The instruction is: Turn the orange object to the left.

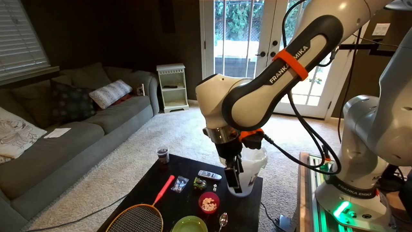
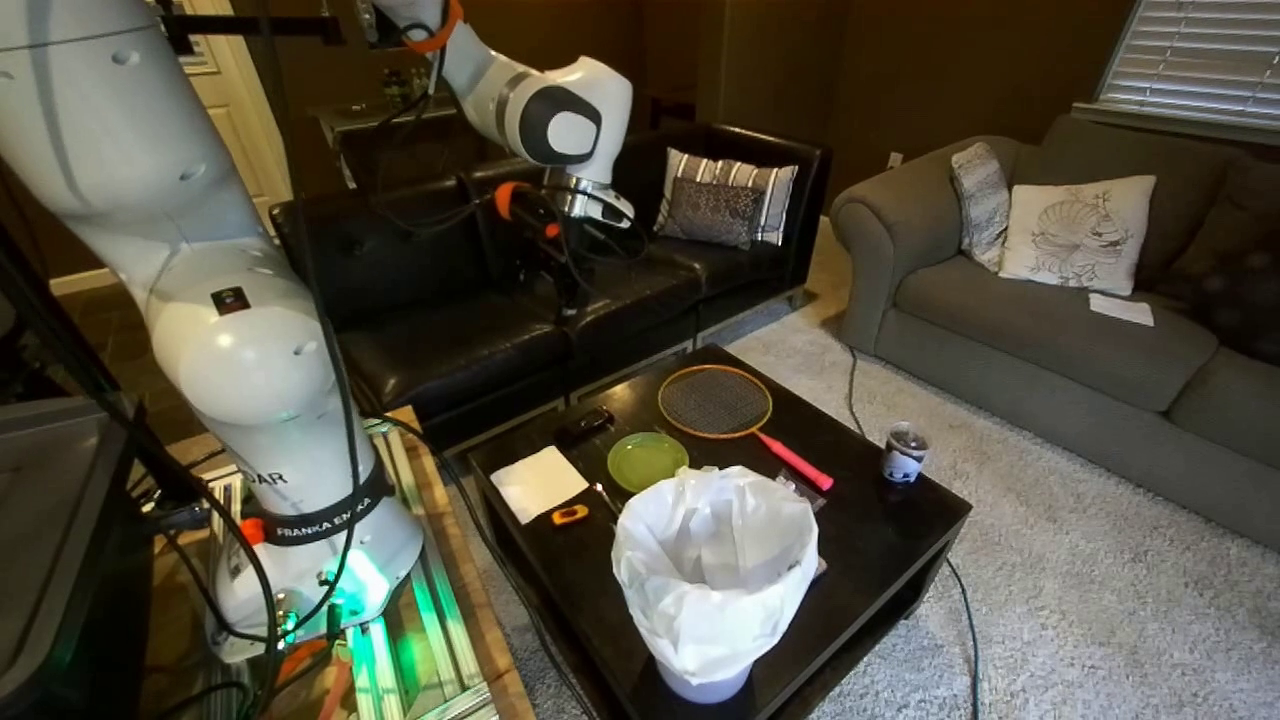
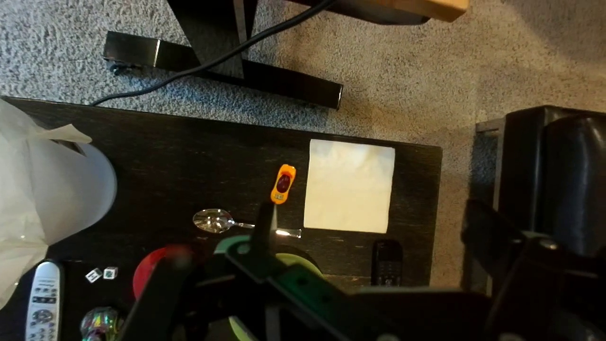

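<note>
While the arm (image 1: 264, 93) arches, fingers (image 1: 232, 178) downward, orange car (image 3: 283, 184) on table (image 3: 189, 161)

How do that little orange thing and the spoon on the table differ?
Color: the orange thing is bright orange with a dark red middle, while the spoon is shiny silver. Length: the spoon is clearly longer than the orange thing. Pose: in the wrist view, the spoon runs mostly side to side, the orange thing mostly up and down. Both lie on the dark table.
</note>
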Robot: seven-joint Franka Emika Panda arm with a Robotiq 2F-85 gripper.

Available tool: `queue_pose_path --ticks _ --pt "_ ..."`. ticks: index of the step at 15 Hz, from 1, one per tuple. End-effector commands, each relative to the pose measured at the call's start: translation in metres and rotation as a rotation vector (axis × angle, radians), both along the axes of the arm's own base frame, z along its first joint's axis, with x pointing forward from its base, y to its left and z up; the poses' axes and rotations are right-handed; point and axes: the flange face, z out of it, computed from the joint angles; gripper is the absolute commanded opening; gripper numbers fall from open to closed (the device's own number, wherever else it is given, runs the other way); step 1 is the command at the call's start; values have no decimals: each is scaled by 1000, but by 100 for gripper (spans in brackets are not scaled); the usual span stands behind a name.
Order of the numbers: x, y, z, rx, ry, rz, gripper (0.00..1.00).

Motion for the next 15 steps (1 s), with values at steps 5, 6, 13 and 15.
queue_pose_path --ticks 5,6,13,15 --pt "-30 73 -68 -60 99 254 100" --pt "-34 81 -77 -68 103 280 100" --pt "-31 98 -147 -35 75 361 100" --pt "-26 95 -166 -27 36 371 100"
